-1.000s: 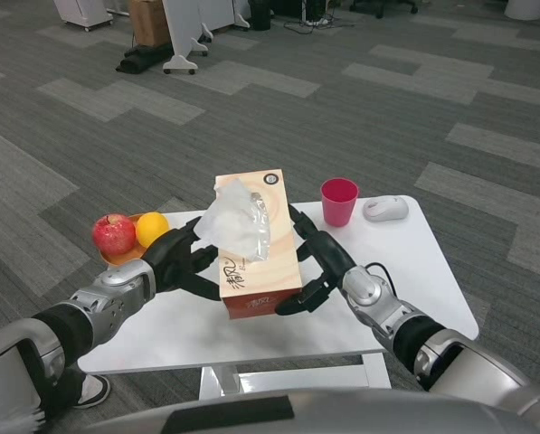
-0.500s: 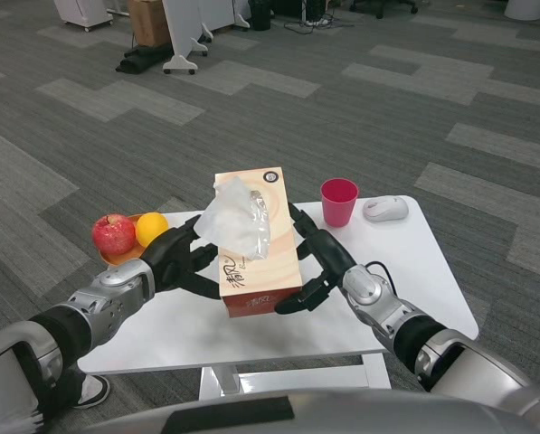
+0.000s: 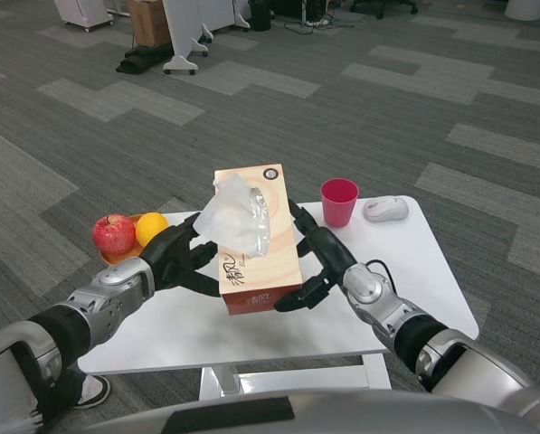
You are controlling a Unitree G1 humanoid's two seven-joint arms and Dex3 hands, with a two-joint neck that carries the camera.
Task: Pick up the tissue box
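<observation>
Above the table (image 3: 414, 271) — box (image 3: 256, 249), pressed between left hand (image 3: 175, 258) and right hand (image 3: 317, 258). Fingers spread flat on its sides. Tissue (image 3: 238, 221) — upright.

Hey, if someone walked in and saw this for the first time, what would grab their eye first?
Most likely the tissue box at the centre, held between the left hand and the right hand, a white tissue puffing out of its top. Next, the bright colours on the white table: a red apple and an orange at the left edge, and a pink cup to the right of the box with a white mouse to its right.
</observation>
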